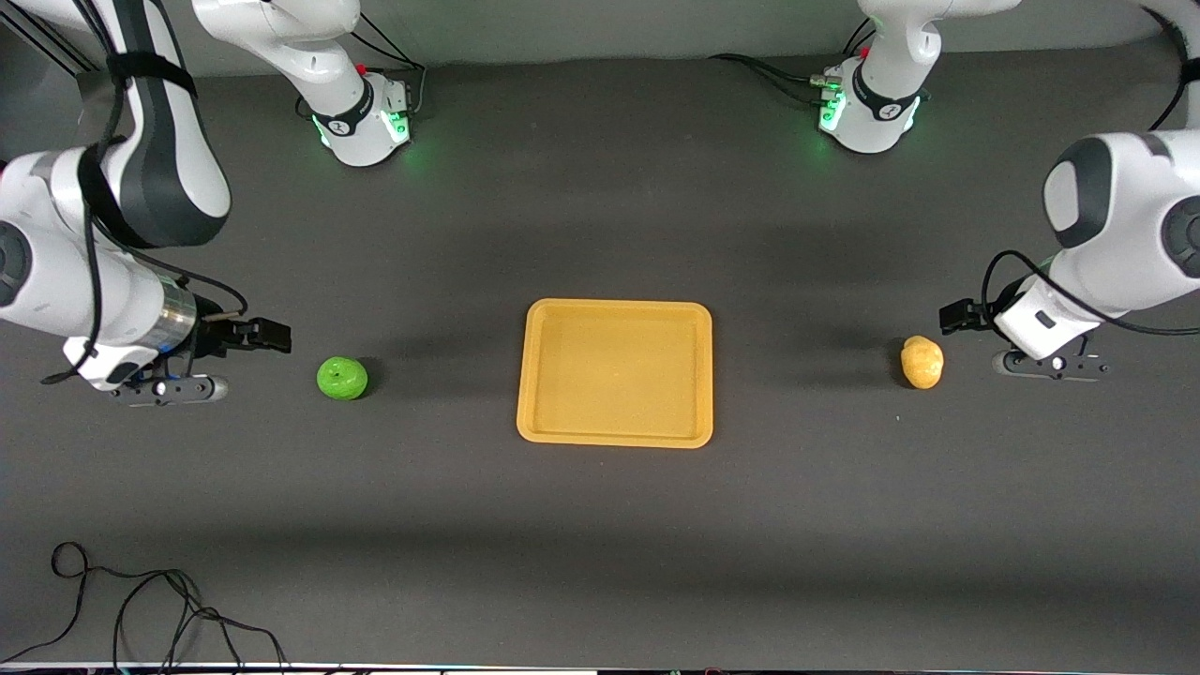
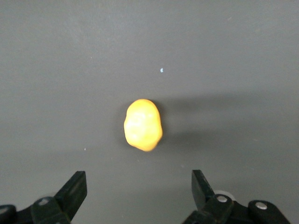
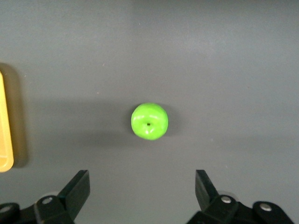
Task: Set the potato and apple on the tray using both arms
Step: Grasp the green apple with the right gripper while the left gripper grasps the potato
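The orange-yellow tray (image 1: 615, 375) lies in the middle of the table and holds nothing. The green apple (image 1: 342, 378) sits on the table toward the right arm's end. The yellow-tan potato (image 1: 922, 362) sits toward the left arm's end. My right gripper (image 1: 267, 336) hangs open and empty beside the apple, on the side away from the tray. In the right wrist view (image 3: 142, 179) the apple (image 3: 149, 121) lies ahead of the open jaws. My left gripper (image 1: 961, 317) hangs open and empty beside the potato. In the left wrist view (image 2: 138, 179) the potato (image 2: 143, 124) lies ahead of the open jaws.
A loose black cable (image 1: 141, 609) lies on the table near the front camera at the right arm's end. The two arm bases (image 1: 361, 117) (image 1: 867, 108) stand farthest from the front camera. The tray's rim (image 3: 4, 130) shows in the right wrist view.
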